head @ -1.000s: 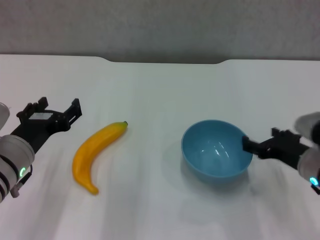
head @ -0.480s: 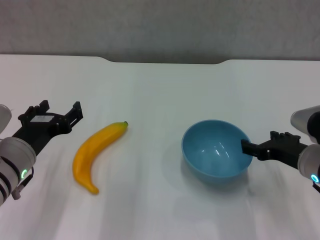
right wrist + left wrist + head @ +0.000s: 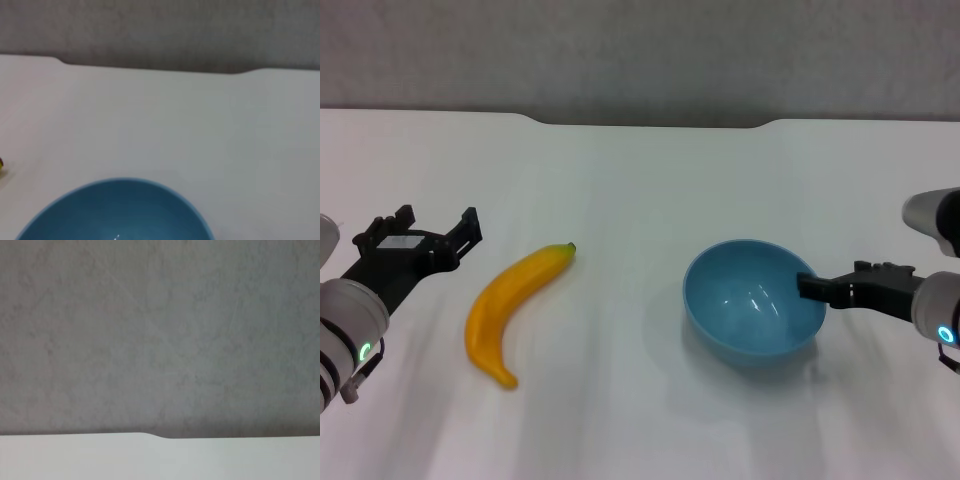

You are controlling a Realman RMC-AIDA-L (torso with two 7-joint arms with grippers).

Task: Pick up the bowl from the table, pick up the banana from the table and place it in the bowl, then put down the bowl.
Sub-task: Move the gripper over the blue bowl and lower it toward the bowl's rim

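The bowl (image 3: 753,303) is a plain light blue, glossy, with small white glints inside and no pattern. The banana (image 3: 513,308) is yellow shading to orange, with a small dark greenish tip. The table (image 3: 640,180) is plain white and unmarked. Behind it the wall (image 3: 640,50) is a mottled grey. Both the left gripper (image 3: 430,240) and the right gripper (image 3: 810,287) are black, on silver-grey arms that each carry a small glowing green-blue ring light.
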